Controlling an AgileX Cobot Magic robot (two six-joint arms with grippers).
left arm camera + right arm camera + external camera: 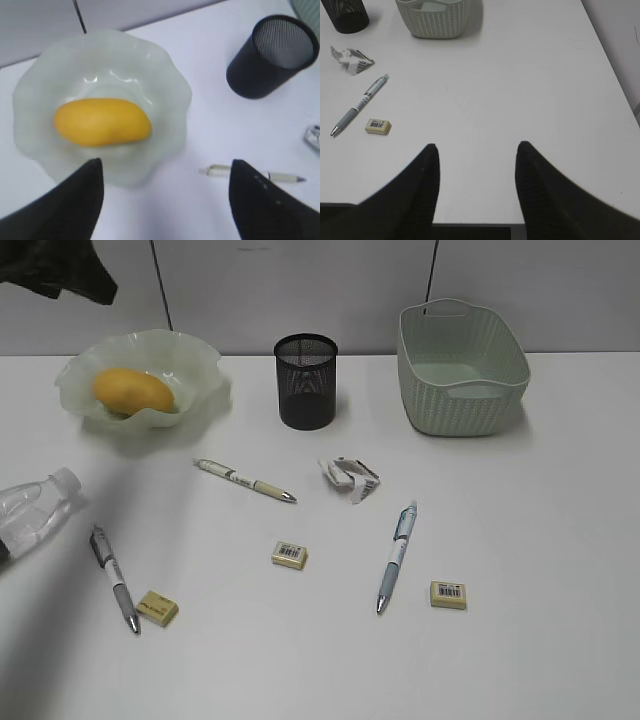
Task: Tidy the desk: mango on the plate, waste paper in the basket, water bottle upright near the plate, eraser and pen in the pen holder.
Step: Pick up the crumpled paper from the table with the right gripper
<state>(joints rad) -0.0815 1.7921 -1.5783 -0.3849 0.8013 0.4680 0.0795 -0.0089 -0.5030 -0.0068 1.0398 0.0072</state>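
The mango [102, 121] lies in the plate [170, 75]; that step reads as complete. The left gripper [165, 200] hangs above the plate's near rim, jaws spread wide and empty, the mango just beyond them. Judged next: the waste paper [351, 478], mid-desk, well apart from the basket [462, 367]. The right gripper [477, 175] hovers over bare desk [545, 90], jaws parted, holding nothing.

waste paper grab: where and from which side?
From straight above, fingers pinching across the middle of the waste paper. It is a low crumpled wad lying flat on the desk with no handle, and nothing touches it, so either gripper probably gets clear closing room.
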